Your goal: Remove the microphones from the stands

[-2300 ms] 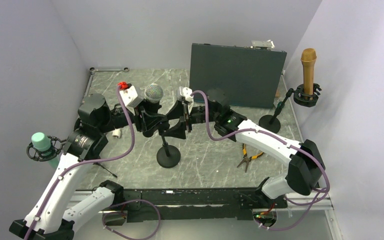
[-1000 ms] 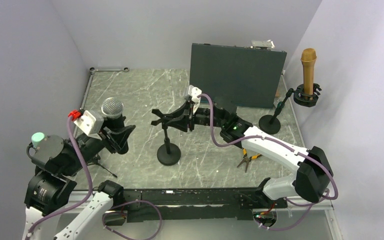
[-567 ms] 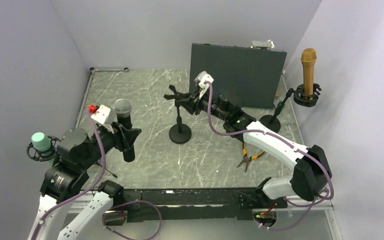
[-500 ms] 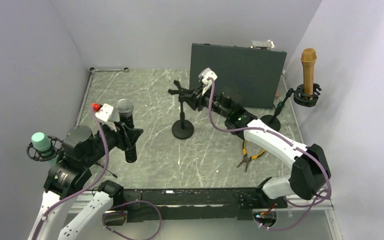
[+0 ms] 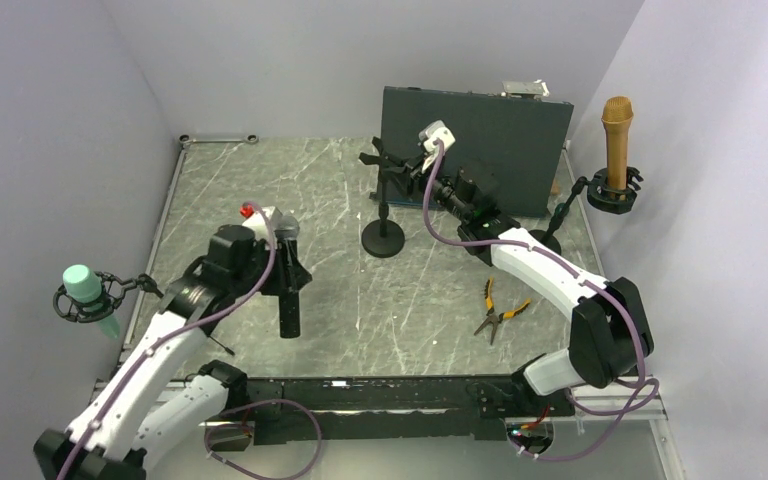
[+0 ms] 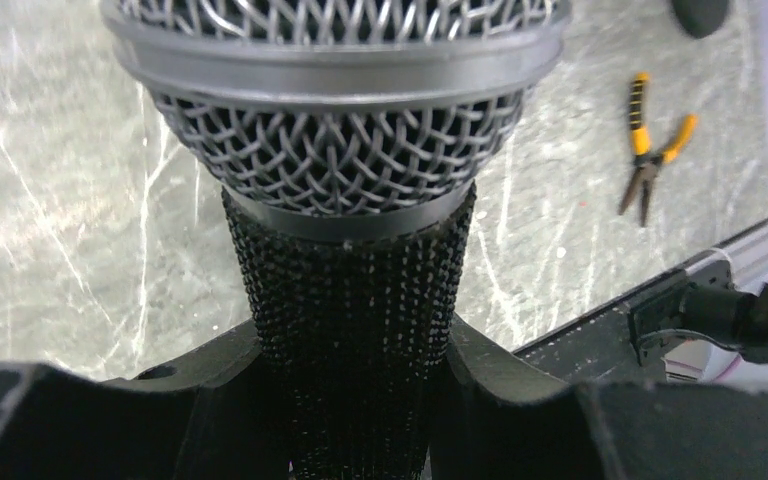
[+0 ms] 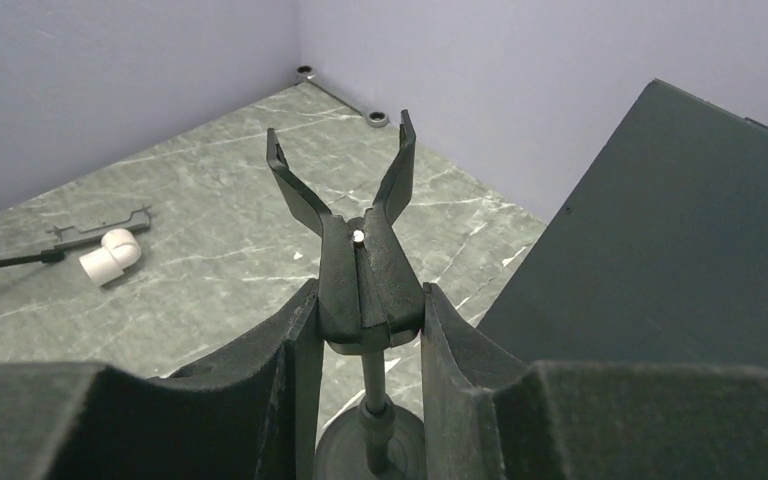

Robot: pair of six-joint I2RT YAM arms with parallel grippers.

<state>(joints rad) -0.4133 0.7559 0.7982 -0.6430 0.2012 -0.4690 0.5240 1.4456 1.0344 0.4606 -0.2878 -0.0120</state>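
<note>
The stand (image 5: 383, 240) has moved back. The left pincer (image 6: 350, 400) grips the microphone (image 6: 340, 120); the right pincer (image 7: 365, 335) clamps the stand.

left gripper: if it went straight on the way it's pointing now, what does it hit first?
Probably the bare marble table. The left gripper, fingers shut on the microphone, points down at it; the pliers lie off to the right. Depth is hard to judge.

A dark panel (image 5: 475, 150) stands at the back; yellow pliers (image 5: 493, 313) lie before it, a gold microphone (image 5: 616, 140) to its right
</note>
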